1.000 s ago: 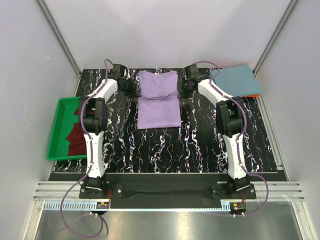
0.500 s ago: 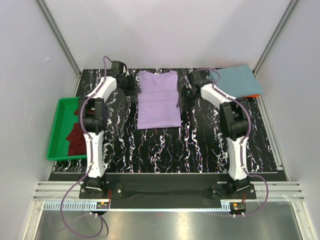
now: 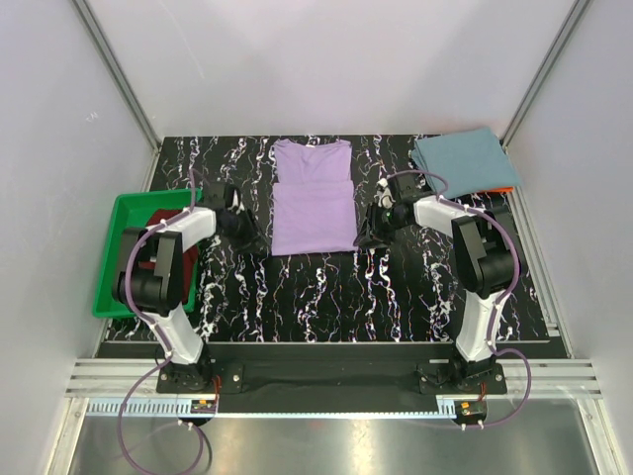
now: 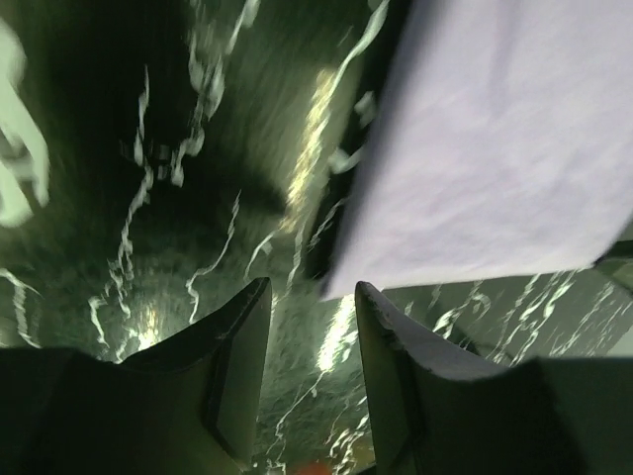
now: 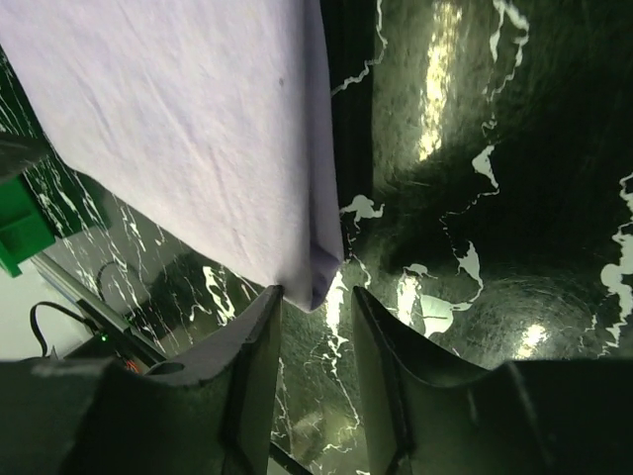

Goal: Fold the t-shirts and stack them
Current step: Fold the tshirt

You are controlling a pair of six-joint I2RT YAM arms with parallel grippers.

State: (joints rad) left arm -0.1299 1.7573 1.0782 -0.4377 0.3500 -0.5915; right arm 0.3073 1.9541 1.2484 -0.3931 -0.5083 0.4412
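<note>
Three t-shirts, one tray, two arms, each with one tool. At the left edge of the worktop (image 3: 326, 297) sits the single green tray (image 3: 111, 252); the maroon shirt (image 3: 163, 218) lies in it, bunched, and the left arm's elbow hangs over it and hides much of it.

The left tool (image 3: 242, 236) is low over the worktop just beside the near left corner of the lavender shirt (image 3: 315, 198). In the left wrist view the tool (image 4: 312, 289) stands moderately wide with nothing between its fingers (image 4: 237, 366); the shirt corner (image 4: 495, 148) ends just past the tips, and the view is blurred.

The lavender shirt lies flat at the middle of the worktop, its collar at the far edge; its lower part is doubled over into a neat rectangle with one fold line across.

The right tool (image 3: 370, 236) is at the shirt's near right corner, mirroring the left one. In the right wrist view the tool (image 5: 315, 293) is parted to a narrow gap; the folded corner of the shirt (image 5: 198, 129) points right into that gap between the fingers (image 5: 247, 366), but I cannot tell whether they touch it.

The teal shirt (image 3: 463, 158) lies folded square in the far right corner, well apart from both tools; an orange edge (image 3: 504, 186) shows from under its near right side, and what it belongs to cannot be made out.
</note>
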